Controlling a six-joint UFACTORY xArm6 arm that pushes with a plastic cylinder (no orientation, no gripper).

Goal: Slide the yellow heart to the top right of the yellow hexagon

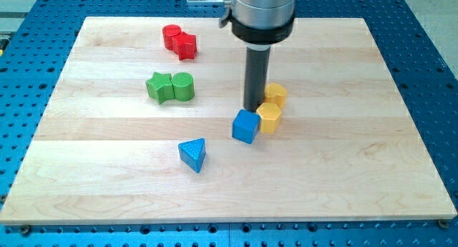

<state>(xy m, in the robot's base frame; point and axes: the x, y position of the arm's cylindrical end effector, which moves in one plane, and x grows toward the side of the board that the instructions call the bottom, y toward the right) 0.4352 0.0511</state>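
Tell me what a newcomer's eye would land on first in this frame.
The big grey arm housing dropping in from the view's top, with its dark rod ending at my tip near the board's middle. The tip sits in a tight cluster: two yellow blocks at its right and the blue cube just below. Next come the paired red blocks at the upper left and the green pair beneath them.

- My tip (254, 107) stands on the wooden board (358, 168), just left of the yellow heart block (275, 94).
- The yellow hexagon block (270, 117) sits just below the heart, touching the blue cube (245, 125) at its left.
- The blue triangle block (193, 155) lies lower left of the cube.
- The green star block (159, 86) touches the green rounded block (183, 86) at its right.
- Two red blocks (179, 40) lie touching near the view's top.
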